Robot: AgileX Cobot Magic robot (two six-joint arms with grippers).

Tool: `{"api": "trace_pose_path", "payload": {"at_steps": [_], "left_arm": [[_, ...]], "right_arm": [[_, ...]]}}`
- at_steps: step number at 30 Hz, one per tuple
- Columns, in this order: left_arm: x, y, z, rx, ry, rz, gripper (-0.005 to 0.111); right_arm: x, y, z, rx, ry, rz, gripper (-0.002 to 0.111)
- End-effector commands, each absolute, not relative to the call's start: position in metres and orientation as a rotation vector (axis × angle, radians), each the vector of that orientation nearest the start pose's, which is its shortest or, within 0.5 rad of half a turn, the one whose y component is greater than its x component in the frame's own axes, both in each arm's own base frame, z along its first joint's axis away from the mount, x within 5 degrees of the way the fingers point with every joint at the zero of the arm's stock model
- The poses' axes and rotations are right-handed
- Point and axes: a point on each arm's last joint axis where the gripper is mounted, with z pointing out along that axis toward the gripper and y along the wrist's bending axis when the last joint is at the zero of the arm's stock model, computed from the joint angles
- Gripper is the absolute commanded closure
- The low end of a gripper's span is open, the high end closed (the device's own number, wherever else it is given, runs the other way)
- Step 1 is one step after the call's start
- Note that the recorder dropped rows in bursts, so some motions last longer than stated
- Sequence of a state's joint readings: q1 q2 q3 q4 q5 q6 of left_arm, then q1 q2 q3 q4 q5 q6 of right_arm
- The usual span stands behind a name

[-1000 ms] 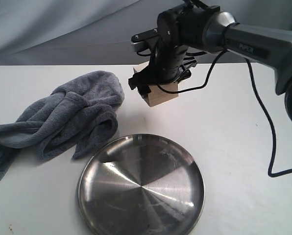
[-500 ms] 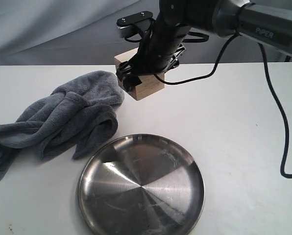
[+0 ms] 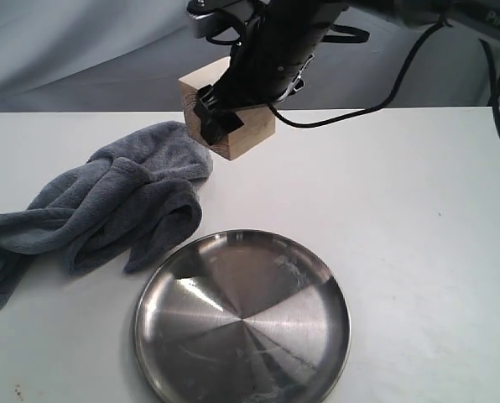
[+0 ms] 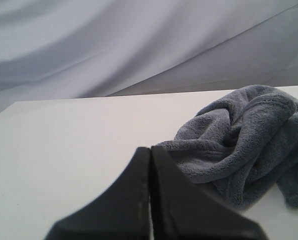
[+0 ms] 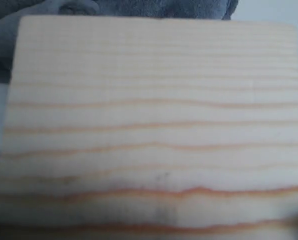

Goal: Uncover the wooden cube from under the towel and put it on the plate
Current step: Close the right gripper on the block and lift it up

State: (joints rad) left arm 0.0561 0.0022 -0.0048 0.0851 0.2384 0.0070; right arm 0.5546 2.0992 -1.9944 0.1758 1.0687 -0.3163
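The wooden cube [image 3: 252, 136] hangs in the air above the table, just beyond the towel's far right end, with my right gripper [image 3: 225, 113] shut on it from above. Its pale grained face [image 5: 154, 120] fills the right wrist view and hides the fingers there. The blue-grey towel [image 3: 107, 201] lies crumpled at the left of the table. Nearer the front sits the empty steel plate [image 3: 242, 319], apart from the cube. My left gripper [image 4: 150, 150] is shut on nothing, well above the table beside the towel [image 4: 239, 145]; the exterior view does not show it.
A grey cloth backdrop [image 3: 82, 50] hangs behind the white table [image 3: 401, 218]. The right arm's black cable [image 3: 495, 126] drops along the right side.
The right arm has carried the cube up off the table and to the left, towards the towel's end. Towel and plate have not moved.
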Motion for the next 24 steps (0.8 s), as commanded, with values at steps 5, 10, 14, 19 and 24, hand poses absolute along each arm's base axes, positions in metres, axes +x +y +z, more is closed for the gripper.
{"api": "trace_pose_path", "payload": {"at_steps": [5,10,14,19,24], "left_arm": [[0.055,0.005,0.193,0.015,1.712,0.13,0.107],[0.055,0.005,0.193,0.015,1.712,0.13,0.107],[0.055,0.005,0.193,0.015,1.712,0.13,0.107],[0.055,0.005,0.193,0.015,1.712,0.13,0.107],[0.055,0.005,0.193,0.015,1.712,0.13,0.107]], "right_arm": [[0.359,0.29,0.309,-1.213,2.316,0.347,0.101],[0.351,0.3,0.31,-1.246,2.299,0.358,0.101],[0.348,0.301,0.311,-1.247,2.296,0.373,0.1],[0.333,0.288,0.319,-1.237,2.271,0.366,0.096],[0.309,0.267,0.326,-1.169,2.197,0.365,0.096]]}}
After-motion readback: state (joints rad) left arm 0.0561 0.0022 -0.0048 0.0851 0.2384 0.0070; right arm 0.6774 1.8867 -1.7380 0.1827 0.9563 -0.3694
